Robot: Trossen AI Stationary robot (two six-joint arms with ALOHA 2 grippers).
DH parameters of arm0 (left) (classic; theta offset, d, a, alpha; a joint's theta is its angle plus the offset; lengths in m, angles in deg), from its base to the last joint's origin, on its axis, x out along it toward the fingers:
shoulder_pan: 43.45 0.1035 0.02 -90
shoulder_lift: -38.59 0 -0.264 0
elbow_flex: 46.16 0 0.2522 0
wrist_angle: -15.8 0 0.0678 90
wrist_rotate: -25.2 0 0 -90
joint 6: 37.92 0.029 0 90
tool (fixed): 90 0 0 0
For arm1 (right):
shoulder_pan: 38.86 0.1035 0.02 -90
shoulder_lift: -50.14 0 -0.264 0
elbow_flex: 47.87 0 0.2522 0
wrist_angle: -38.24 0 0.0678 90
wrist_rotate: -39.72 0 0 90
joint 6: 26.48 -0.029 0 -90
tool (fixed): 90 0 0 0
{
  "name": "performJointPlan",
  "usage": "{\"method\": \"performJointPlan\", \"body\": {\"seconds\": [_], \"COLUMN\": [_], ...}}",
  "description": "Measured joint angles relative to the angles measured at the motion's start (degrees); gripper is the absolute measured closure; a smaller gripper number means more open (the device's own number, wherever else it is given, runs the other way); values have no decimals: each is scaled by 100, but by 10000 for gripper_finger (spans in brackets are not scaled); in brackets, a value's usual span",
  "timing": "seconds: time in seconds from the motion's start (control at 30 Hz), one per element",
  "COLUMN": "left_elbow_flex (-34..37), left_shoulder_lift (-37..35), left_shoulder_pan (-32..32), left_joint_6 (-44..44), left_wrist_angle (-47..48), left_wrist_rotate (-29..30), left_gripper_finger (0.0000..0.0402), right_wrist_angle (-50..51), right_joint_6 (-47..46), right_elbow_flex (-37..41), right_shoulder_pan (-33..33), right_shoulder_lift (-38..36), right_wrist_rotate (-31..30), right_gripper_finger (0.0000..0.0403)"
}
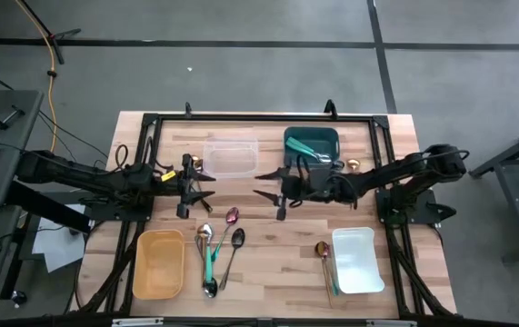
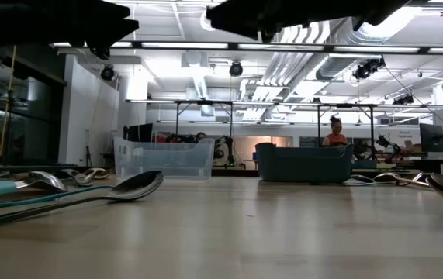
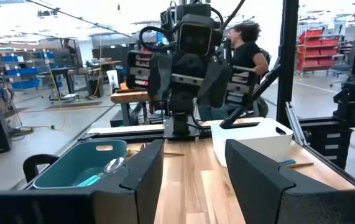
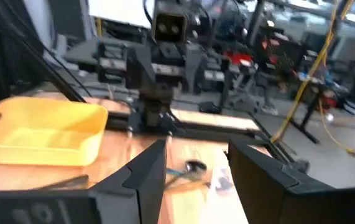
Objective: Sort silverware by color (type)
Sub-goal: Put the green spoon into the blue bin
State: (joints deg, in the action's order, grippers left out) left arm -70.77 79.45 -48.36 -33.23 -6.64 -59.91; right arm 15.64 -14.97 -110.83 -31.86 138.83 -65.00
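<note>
**Facing pincers above the middle of the counter, silverware lying below them**

Looking down from above, we see the left pincer point(image 1: 206, 190) and the right pincer point(image 1: 264, 198) pointing at each other over the middle of the wooden counter point(image 1: 268, 245). Both pincers stand open and both are empty; in each wrist view we see a clear gap between the two dark fingers point(image 3: 143, 180).

The loose silverware point(image 1: 215, 254) lies on the counter nearer to the front edge than the pincers, mostly under the left one. We count there a pink-purple spoon point(image 1: 232, 216), a dark spoon point(image 1: 233, 256), a teal-handled piece point(image 1: 209, 263) and some silver heads close together. No pincer touches them.

A gold utensil point(image 1: 324, 259) lies further right, just beside the white container point(image 1: 357, 261). Other teal-handled pieces lie inside the teal container point(image 1: 312, 145) behind the right pincer. The clear container point(image 1: 231, 156) stands beside it, and the yellow container point(image 1: 159, 263) stands left of the loose silverware.

In the low view a person point(image 2: 335, 132) shows far behind the counter.
</note>
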Motion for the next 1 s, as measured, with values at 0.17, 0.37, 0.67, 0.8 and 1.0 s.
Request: {"method": "performJointPlan", "body": {"seconds": [0.17,0.37,0.67,0.8,1.0], "left_elbow_flex": [0,0,-269,-822,-1882], "left_shoulder_lift": [0,0,134,559,1446], "left_shoulder_pan": [0,0,-36,-352,-987], "left_joint_6": [-4,-9,-600,-611,-315], "left_wrist_angle": [-14,-14,463,1230,2780], "left_wrist_rotate": [-3,-3,-181,-1053,-1803], "left_gripper_finger": [236,236,236,236,236], "right_wrist_angle": [73,67,57,61,209], "right_joint_6": [9,-4,-52,-75,-117], "right_elbow_flex": [-2,-1,0,-2,0], "right_shoulder_pan": [-10,-26,-28,-65,-105], "right_shoulder_lift": [3,3,3,3,2], "right_wrist_rotate": [-200,-206,-208,-206,-208], "right_gripper_finger": [233,233,233,233,233]}}
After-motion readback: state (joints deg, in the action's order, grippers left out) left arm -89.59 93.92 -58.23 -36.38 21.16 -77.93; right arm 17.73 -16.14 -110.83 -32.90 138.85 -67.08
